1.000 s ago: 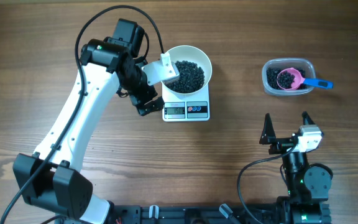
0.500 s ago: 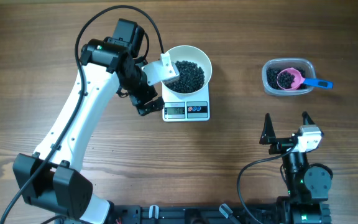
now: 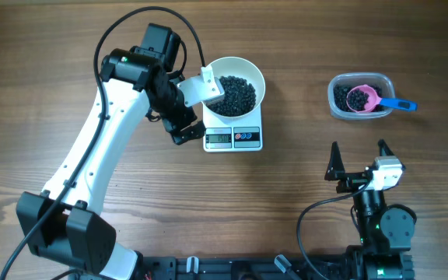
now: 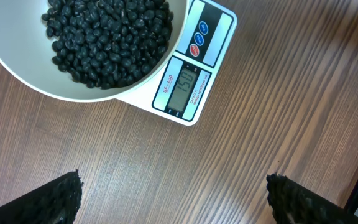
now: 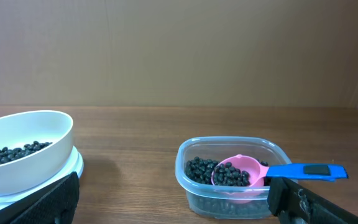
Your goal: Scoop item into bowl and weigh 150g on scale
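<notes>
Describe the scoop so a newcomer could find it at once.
Look to the right side of the wooden table, at the clear plastic tub of black beans. The scoop lies in it, the only pink thing there, its blue handle sticking out over the rim.

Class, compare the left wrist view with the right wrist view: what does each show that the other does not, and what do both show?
Only the left wrist view shows the display and buttons of the scale, seen from above. Only the right wrist view shows the clear tub, which holds black beans and a pink scoop. Both show the white bowl with beans in it, sitting on the scale, and the wooden table.
</notes>
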